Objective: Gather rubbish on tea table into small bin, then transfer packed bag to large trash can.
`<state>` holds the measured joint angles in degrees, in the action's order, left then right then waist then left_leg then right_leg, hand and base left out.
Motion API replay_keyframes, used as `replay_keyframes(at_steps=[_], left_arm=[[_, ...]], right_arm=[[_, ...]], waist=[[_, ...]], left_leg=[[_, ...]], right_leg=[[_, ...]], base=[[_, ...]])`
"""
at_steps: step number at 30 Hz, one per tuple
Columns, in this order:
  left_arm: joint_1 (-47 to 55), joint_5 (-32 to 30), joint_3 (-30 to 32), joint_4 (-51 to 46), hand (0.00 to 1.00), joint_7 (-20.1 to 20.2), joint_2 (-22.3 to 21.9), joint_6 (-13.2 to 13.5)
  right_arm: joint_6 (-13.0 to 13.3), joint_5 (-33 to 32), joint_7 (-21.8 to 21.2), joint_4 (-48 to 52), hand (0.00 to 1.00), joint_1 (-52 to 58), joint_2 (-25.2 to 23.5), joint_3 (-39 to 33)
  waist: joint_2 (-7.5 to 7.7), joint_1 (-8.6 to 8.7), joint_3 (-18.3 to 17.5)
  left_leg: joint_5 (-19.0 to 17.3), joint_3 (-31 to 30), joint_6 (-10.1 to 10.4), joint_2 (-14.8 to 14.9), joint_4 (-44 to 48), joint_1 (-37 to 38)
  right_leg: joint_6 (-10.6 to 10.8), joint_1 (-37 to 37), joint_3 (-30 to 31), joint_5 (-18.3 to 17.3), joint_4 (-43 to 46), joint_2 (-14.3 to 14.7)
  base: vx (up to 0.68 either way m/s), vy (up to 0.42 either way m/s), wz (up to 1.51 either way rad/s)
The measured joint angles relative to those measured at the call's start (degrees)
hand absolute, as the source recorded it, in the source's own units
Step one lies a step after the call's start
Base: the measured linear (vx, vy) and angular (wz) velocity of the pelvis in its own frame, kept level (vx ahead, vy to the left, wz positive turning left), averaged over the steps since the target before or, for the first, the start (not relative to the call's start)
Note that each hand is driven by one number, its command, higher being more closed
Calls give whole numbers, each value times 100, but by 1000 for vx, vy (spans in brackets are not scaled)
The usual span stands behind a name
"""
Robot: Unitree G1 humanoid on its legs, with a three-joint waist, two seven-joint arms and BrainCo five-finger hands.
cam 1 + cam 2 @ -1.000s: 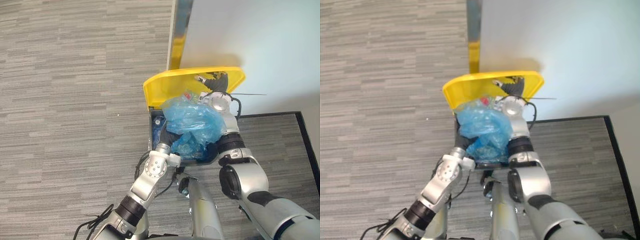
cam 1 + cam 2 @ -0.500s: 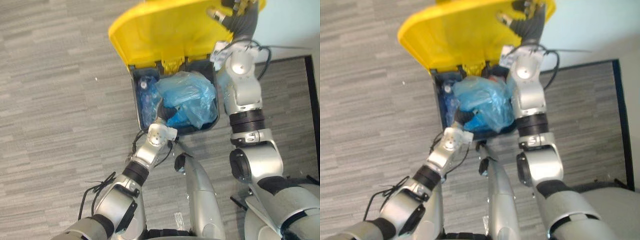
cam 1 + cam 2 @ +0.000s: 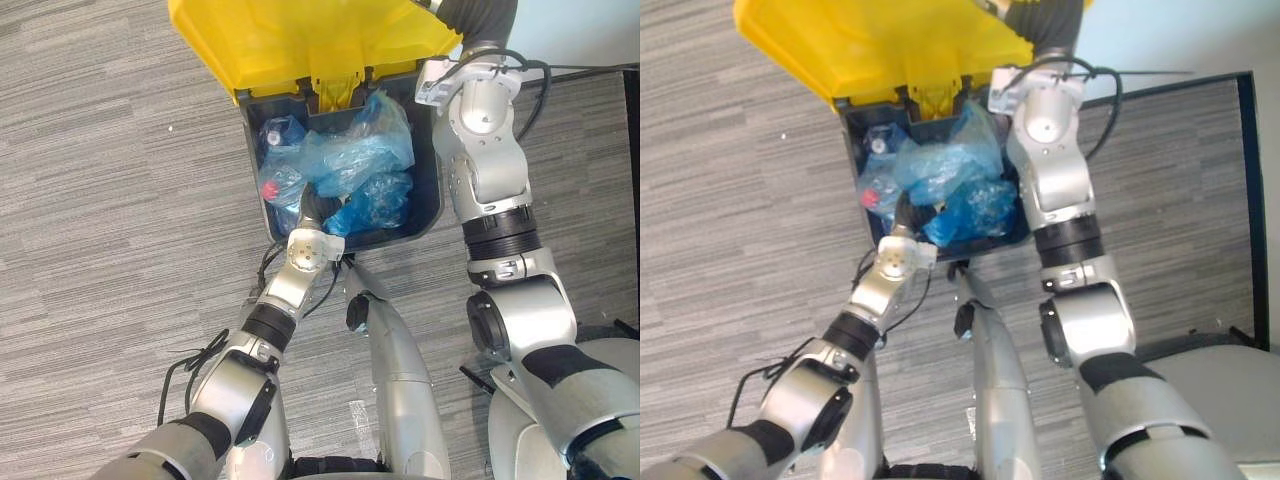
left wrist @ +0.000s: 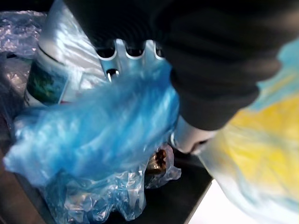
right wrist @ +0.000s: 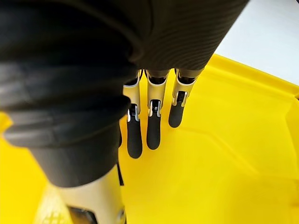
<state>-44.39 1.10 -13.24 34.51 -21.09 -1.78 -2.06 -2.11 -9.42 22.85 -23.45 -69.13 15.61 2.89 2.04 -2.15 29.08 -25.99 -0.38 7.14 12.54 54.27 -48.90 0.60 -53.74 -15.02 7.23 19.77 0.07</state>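
A dark large trash can [image 3: 434, 205] stands on the carpet with its yellow lid [image 3: 290, 40] swung up. The blue plastic bag [image 3: 355, 160] of rubbish lies inside the can, crumpled and filling most of it. My left hand [image 3: 312, 208] reaches over the can's near rim into the bag; in the left wrist view the blue plastic [image 4: 103, 121] drapes over the hand [image 4: 187, 135] and hides its grip. My right hand [image 5: 154, 126] rests with straight fingers flat against the inner face of the lid [image 5: 224, 154] and props it up.
Clear plastic bottles [image 3: 276, 135], one with a red cap [image 3: 268, 188], lie in the can's left side beside the bag. Grey striped carpet [image 3: 100, 200] surrounds the can. A pale wall [image 3: 590, 25] and a dark strip [image 3: 628, 95] run along the right.
The camera has tipped down, so the can sits higher in the picture. The blue bag, heaped above the rim before, has sunk down inside the can. The right hand stays on the lid.
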Motion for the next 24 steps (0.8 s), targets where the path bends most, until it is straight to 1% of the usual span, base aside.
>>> replay_keyframes(at_steps=[6,7,8,10,11,15,17,20,21,22,23,24], left_arm=[[71,-104,7,-12,0,5,88,-10],[198,-102,7,-77,0,11,117,-5],[247,-102,6,-99,0,13,119,-1],[457,-101,-12,-235,0,26,166,-1],[514,-101,-14,-255,0,30,187,0],[959,-100,-15,-585,0,61,366,0],[1330,-104,2,-901,0,131,387,1],[1856,-106,152,-1258,0,142,393,10],[2119,-105,256,-1312,0,150,389,11],[2520,-105,341,-1337,0,168,385,11],[2661,-105,369,-1356,0,181,391,11],[3108,-106,536,-1440,0,255,384,12]], right_arm=[[-32,46,-98,-268,0,72,-118,46],[-43,55,-138,-272,0,160,-193,38],[-47,58,-152,-273,0,195,-203,39],[-53,68,-206,-272,0,379,-210,34],[-53,86,-224,-271,0,459,-210,24],[-55,294,-345,-270,0,1006,-361,-47],[-66,493,-403,-266,0,1547,-467,-178],[-103,554,-466,-260,0,2130,-582,-273],[-129,706,-494,-228,0,2427,-671,-317],[-141,747,-537,-225,0,2847,-751,-332],[-145,777,-561,-224,0,2986,-780,-335],[-159,964,-627,-224,0,3425,-887,-344]], waist=[[41,25,-17],[60,25,-27],[60,25,-27],[118,10,-60],[123,8,-64],[155,-29,-89],[162,-100,-93],[167,-153,-104],[170,-163,-160],[181,-175,-429],[189,-188,-514],[170,-254,-733]], left_leg=[[0,12,2,-13,-131,428],[1,17,1,-22,-193,583],[1,15,1,-23,-211,628],[15,50,-15,-42,-337,791],[24,50,-27,-46,-388,857],[45,82,-45,-68,-635,1297],[86,87,-41,-115,-850,1651],[124,83,-44,-172,-1078,2045],[145,83,-50,-207,-1193,2226],[152,81,-62,-243,-1307,2292],[154,89,-65,-253,-1344,2320],[160,100,-74,-259,-1454,2480]], right_leg=[[-1,389,5,-1,-18,-13],[-1,515,24,-1,-25,-16],[-1,560,27,-1,-30,-16],[-7,678,55,-5,-71,-26],[-7,751,53,-5,-113,-25],[-53,1101,54,-50,-151,-33],[-100,1364,43,-150,-135,-73],[-113,1669,28,-272,-88,-128],[-113,1794,23,-323,-53,-164],[-117,1796,10,-428,3,-212],[-113,1800,19,-443,9,-219],[-119,1901,17,-481,13,-225]], base=[[-35,-79,3],[-28,-63,6],[-36,-78,6],[-28,-83,4],[-17,-83,6],[-9,-69,4],[-1,-55,10],[-2,-37,14],[-3,-25,14],[4,-22,13],[34,-22,9],[32,-12,1]])
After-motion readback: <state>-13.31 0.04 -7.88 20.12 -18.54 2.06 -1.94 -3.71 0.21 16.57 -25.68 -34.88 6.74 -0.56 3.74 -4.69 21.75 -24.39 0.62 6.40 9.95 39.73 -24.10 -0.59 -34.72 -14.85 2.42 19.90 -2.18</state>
